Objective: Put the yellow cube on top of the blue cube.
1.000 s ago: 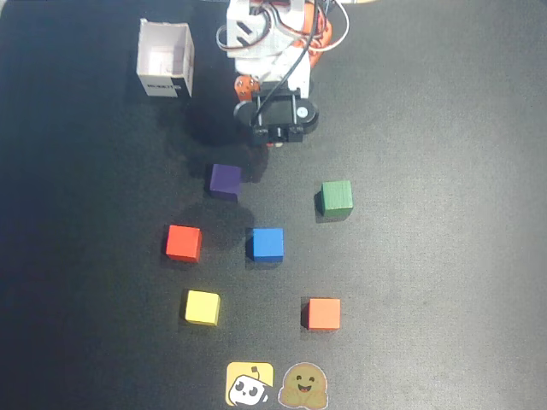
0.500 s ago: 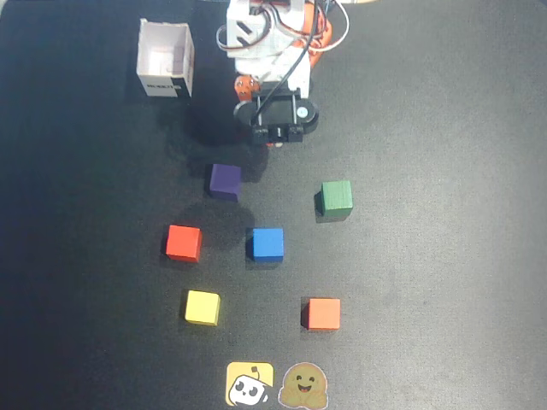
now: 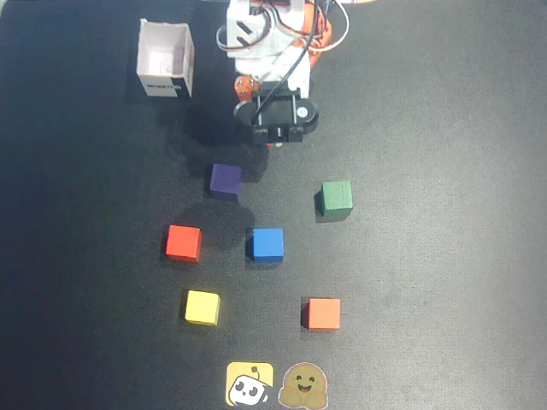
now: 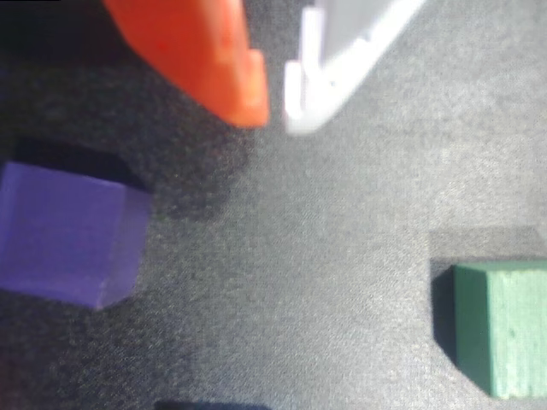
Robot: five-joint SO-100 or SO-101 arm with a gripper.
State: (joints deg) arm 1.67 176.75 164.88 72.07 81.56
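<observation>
Orange and white fingertips of the gripper (image 4: 275,107) fill the top of the wrist view, drawn almost together with only a thin slit between them and nothing held. Below them in that view lies bare dark mat (image 4: 325,256), with the purple cube (image 4: 68,235) at the left edge and the green cube (image 4: 504,329) at the lower right.

From overhead, the arm (image 3: 273,51) reaches in from the far edge, its gripper (image 3: 272,137) hanging just beyond the purple cube (image 3: 225,181). The green cube (image 3: 336,198) sits to the right of it. Nearer, the blue cube (image 3: 267,243) rests alone at the middle of the mat (image 3: 444,256), with the red cube (image 3: 184,243) to its left. The yellow cube (image 3: 202,307) lies nearer still and to the left, apart from the blue one, untouched. The orange cube (image 3: 323,313) sits nearer on the right. A white open box (image 3: 166,60) stands at the far left, and two stickers (image 3: 273,386) lie at the near edge.
</observation>
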